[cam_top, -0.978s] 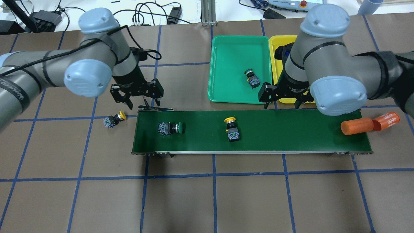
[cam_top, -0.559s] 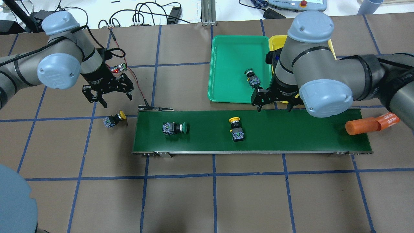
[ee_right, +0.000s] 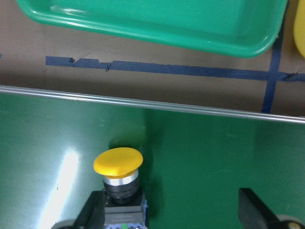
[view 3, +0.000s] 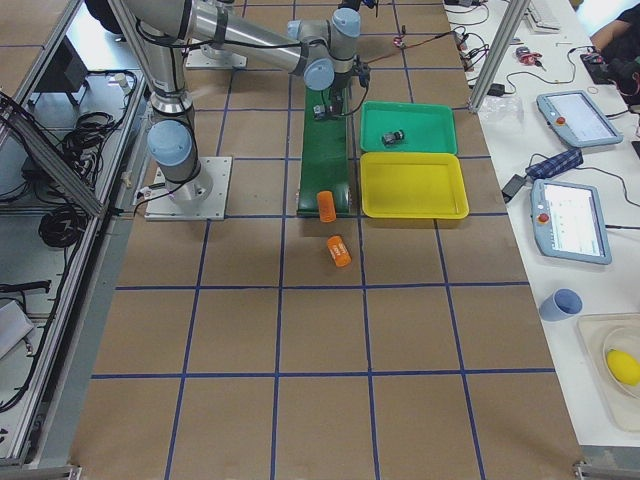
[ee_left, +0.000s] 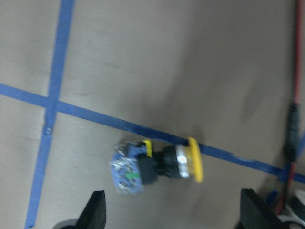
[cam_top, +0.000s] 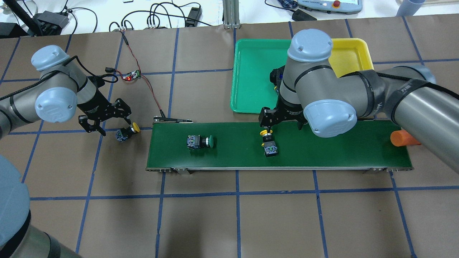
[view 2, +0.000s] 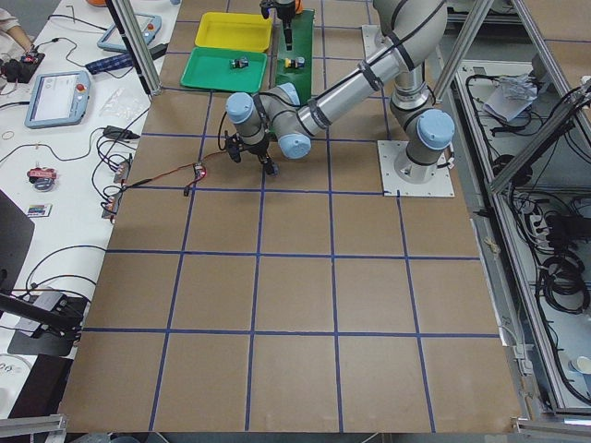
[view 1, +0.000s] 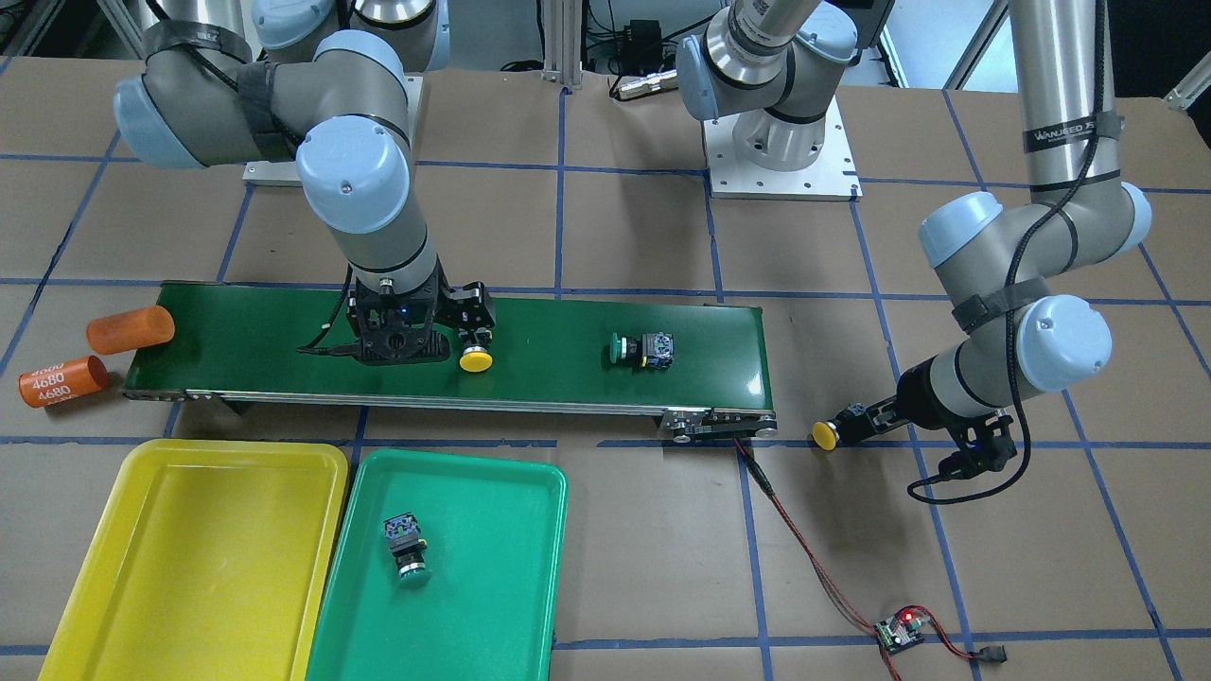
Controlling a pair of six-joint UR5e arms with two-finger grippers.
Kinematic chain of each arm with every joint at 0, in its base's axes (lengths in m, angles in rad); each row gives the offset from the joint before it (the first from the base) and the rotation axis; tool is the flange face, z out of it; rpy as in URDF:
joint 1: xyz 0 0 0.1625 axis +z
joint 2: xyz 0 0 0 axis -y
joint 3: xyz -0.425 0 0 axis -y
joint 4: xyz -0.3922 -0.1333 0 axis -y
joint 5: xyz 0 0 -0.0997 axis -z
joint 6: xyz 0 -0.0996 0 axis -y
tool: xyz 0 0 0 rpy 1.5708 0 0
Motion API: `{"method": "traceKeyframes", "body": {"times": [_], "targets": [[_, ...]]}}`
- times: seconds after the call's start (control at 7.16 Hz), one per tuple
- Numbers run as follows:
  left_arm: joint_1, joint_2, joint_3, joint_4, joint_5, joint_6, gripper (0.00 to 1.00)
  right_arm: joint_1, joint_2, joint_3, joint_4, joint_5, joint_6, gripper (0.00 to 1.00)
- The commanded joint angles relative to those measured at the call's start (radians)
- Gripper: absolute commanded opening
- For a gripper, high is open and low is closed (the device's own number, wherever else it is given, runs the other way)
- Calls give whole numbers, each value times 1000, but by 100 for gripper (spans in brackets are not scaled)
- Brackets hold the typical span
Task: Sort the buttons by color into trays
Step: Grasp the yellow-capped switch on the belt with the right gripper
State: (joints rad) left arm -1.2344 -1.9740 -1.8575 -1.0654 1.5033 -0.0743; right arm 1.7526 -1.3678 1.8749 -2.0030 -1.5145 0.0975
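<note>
Overhead exterior: left gripper (cam_top: 109, 125), jaws spread, is held above the off-belt yellow button (cam_top: 127, 132) lying on the worktop (cam_top: 215, 215), right gripper (cam_top: 283, 124) likewise above the on-belt yellow button (cam_top: 268, 143), each judged staged for the yellow tray (cam_top: 353, 53).

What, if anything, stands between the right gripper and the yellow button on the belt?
Nothing visible does. The open right gripper hangs right above the yellow button, with only bare belt around it. The button lies off-centre, toward one side of the opening.
</note>
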Motion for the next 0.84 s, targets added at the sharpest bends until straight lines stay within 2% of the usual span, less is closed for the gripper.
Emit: {"method": "traceKeyframes", "body": {"times": [0.0,0.28,0.42,0.56,0.7], "targets": [[-5,4,-11,41,-9,-1,100,7,32,7,1,45,-2,100],[-5,14,-9,33,-31,2,100,7,55,39,-3,39,-7,100],[-8,12,-12,28,-32,2,100,4,64,40,1,28,-7,75],[-16,0,-23,28,-49,1,100,-7,59,40,9,25,2,21],[-14,-3,-25,30,-64,8,100,-7,52,40,24,13,1,0]]}}
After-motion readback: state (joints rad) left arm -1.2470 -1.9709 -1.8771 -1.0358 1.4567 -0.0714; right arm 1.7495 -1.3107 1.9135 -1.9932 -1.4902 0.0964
